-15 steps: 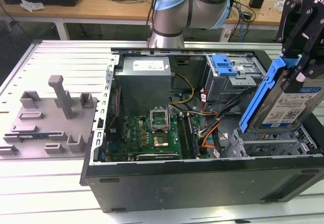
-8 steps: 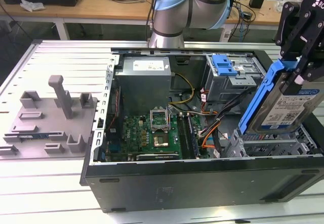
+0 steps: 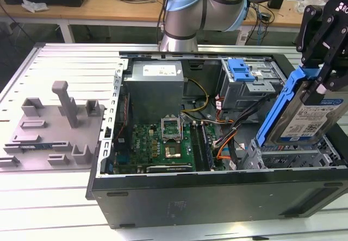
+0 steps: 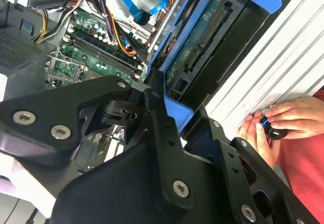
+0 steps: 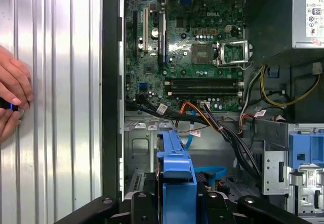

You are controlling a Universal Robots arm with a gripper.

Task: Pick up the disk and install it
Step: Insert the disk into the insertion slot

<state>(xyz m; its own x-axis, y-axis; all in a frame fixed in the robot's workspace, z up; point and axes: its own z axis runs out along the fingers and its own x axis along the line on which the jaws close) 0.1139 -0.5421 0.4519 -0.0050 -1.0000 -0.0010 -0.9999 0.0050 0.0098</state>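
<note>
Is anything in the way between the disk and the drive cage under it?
Nothing visible does. The hand holds the disk tilted right over the metal drive cage; the orange and black cables lie beside the cage, toward the motherboard.

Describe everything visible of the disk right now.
The disk is a flat silver drive with a blue-and-white label, set in a blue plastic rail frame. The jaws are shut on its upper end, holding it steeply tilted over the drive cage at the exterior view's right end of the open computer case. The second wrist view shows its green circuit-board underside. Whether its lower end touches the cage is unclear.
</note>
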